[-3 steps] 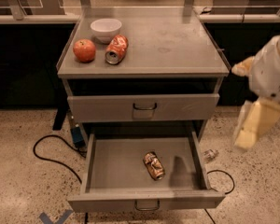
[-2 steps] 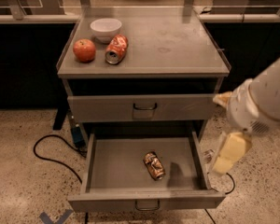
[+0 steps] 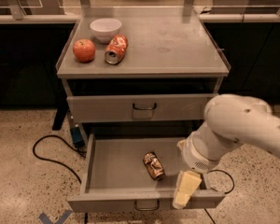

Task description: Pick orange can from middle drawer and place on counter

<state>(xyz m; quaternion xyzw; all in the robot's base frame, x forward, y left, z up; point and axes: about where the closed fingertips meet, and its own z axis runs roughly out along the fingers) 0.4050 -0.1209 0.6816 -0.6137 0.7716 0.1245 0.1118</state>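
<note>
Speckled floor [image 3: 18,171]; open middle drawer [image 3: 116,167], orange can [image 3: 153,165] inside; claw [image 3: 185,190] over its front right corner, state unclear.

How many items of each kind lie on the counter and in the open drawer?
Cans: 2, the orange can in the middle drawer, a red-orange can on the counter
Apple: 1
Bowl: 1
Total: 4
The gripper hangs over the drawer's front right corner.

Speckled floor [image 3: 18,181], black cable [image 3: 37,155] looping at near left; dark cabinets [image 3: 23,64] behind, under a pale far worktop [image 3: 32,18]; the gripper [image 3: 185,191] hangs at near right.
</note>
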